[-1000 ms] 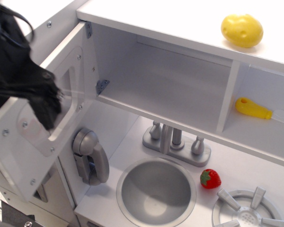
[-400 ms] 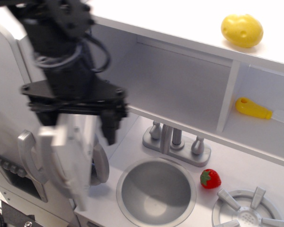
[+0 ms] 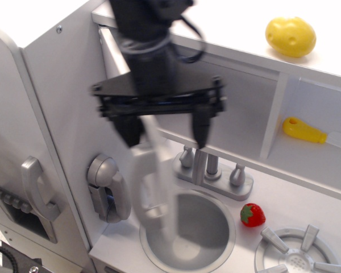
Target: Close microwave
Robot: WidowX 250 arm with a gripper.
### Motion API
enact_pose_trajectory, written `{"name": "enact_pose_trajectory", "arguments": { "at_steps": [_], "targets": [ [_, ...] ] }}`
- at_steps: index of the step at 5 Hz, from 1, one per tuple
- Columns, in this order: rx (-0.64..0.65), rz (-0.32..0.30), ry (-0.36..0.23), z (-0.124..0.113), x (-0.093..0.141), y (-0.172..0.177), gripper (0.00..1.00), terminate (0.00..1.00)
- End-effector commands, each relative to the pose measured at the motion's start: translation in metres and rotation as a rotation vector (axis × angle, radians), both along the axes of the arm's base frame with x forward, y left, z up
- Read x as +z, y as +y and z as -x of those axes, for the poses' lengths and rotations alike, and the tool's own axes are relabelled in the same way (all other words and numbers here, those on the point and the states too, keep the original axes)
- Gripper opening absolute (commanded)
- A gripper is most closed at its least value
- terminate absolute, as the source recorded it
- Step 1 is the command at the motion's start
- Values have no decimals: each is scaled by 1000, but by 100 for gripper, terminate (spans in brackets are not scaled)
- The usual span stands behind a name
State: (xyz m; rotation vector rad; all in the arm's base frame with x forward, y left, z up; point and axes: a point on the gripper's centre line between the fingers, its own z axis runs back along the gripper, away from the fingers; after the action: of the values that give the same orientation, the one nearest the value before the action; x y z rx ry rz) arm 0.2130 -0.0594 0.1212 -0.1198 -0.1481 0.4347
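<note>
The microwave [image 3: 227, 99] is the white open box compartment under the top shelf. Its hinged white door [image 3: 156, 187] is motion-blurred and stands about edge-on to the camera, sticking out in front of the compartment's left part, over the sink. Its grey bar handle [image 3: 137, 182] shows as a blurred loop on the left side. My black gripper [image 3: 165, 132] hangs down in front of the compartment, with its two fingers spread wide apart. The top of the door lies between the fingers, closer to the left finger [image 3: 129, 129]. I cannot tell whether a finger touches it.
A yellow potato [image 3: 290, 36] lies on the top shelf. A yellow-handled utensil [image 3: 304, 131] sits in the right cubby. Below are the faucet [image 3: 211, 170], the sink [image 3: 207, 227], a strawberry [image 3: 253, 215] and a burner [image 3: 298, 253]. A grey handset [image 3: 107, 187] hangs on the side wall.
The door has swung from wide open at the far left round toward the compartment. My arm has moved right with it, from the left edge to the middle.
</note>
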Motion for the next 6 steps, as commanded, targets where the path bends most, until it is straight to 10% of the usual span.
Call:
{"name": "enact_pose_trajectory", "arguments": {
  "at_steps": [1, 3, 6],
  "targets": [
    [-63, 81, -86, -14, 33, -39, 100, 0],
    [-248, 51, -79, 47, 18, -23, 100, 0],
    [-166, -86, -15, 24, -50, 28, 100, 0]
  ]
}}
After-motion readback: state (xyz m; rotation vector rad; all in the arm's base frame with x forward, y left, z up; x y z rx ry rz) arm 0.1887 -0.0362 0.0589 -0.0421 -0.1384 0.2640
